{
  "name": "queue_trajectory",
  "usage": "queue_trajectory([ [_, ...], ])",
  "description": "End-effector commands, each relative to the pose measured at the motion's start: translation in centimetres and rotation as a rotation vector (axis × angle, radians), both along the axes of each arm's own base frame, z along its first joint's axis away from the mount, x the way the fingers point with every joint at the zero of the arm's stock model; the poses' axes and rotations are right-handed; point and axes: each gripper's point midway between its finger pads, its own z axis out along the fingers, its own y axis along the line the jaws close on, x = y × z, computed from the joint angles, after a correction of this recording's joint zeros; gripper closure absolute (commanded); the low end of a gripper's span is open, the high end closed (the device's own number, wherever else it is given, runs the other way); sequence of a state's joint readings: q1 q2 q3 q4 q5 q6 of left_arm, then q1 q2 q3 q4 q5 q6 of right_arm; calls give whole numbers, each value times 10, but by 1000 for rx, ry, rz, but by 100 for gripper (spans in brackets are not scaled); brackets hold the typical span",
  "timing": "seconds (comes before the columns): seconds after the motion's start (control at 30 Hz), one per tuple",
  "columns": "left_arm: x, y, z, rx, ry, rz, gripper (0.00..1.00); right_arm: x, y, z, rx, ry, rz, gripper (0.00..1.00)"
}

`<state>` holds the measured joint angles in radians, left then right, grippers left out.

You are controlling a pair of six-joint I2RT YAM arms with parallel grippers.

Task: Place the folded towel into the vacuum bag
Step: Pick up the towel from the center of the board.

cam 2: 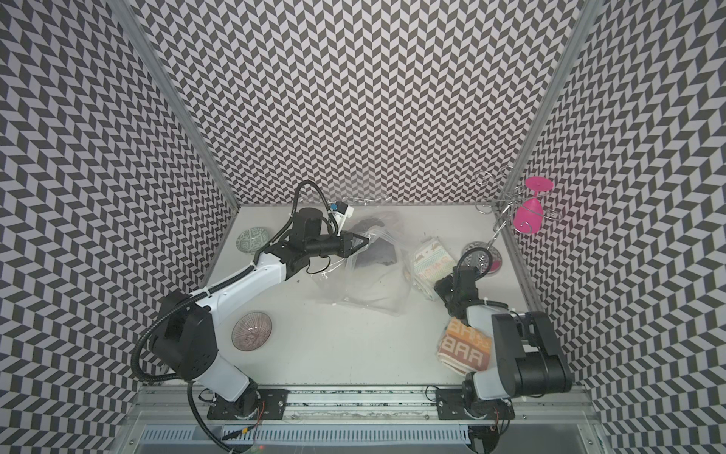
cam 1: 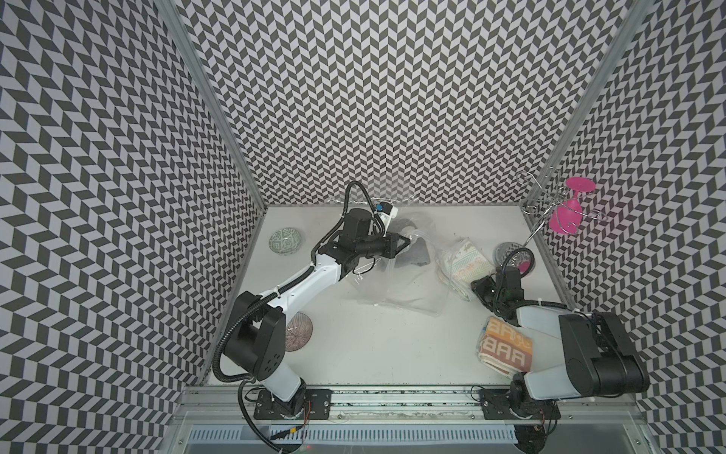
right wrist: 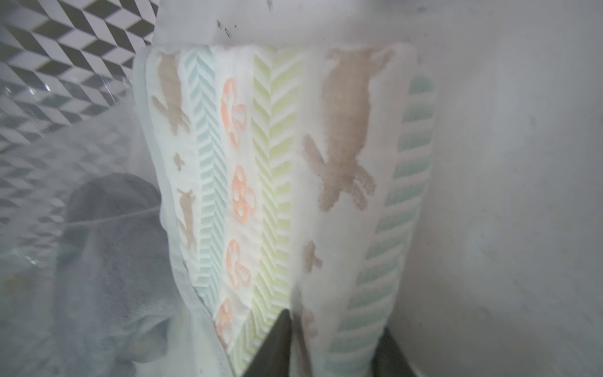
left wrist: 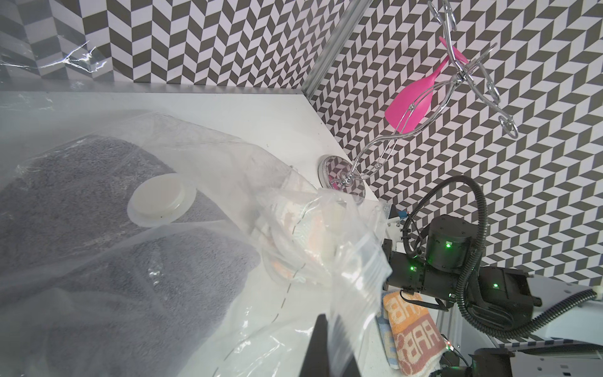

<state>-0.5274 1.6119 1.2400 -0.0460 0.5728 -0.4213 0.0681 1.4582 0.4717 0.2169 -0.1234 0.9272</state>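
White tabletop bears folded towel, edge between jaws of right claw.

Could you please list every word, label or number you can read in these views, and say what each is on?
"BAA": large pale block letters on the orange towel; its other rows are folded or cut off and not surely readable.
White label on the left arm's wrist: too small to read.
Patterned towel: animals and chevrons only, no words.
White valve cap: no legible text.
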Motion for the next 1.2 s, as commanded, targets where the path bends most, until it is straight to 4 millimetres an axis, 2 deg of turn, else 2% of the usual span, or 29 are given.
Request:
queue_trajectory([
  [0.0, 8, 1, 7, -16, -10, 17, 100, -2, -4, -7, 5, 34, -15, 40],
  [0.07, 7, 1, 8, -16, -11, 16, 100, 3, -12, -3, -26, 28, -36, 34],
  [0.27, 7, 3, 14, -18, -26, 24, 100, 12, -36, -10, -67, 46, -74, 32],
  [0.4, 7, 2, 15, -18, -29, 18, 100, 24, -34, -19, -100, 47, -21, 32],
  [0.47, 7, 2, 13, -16, -22, 17, 100, 30, -27, -23, -82, 30, 23, 34],
  [0.6, 8, 0, 12, -18, -15, 16, 100, 34, -18, -19, -58, -8, 62, 36],
  [0.73, 9, 0, 14, -20, -18, 17, 100, 32, -17, -14, -49, -42, 63, 58],
  [0.9, 9, 0, 13, -18, -12, 17, 100, 32, -17, -15, -64, -38, 75, 98],
  [1.03, 10, 0, 13, -23, -9, 21, 100, 37, -18, 6, -105, -96, 103, 100],
  [1.17, 10, -1, 15, -27, -14, 22, 100, 38, -18, 55, -131, -215, 113, 100],
])
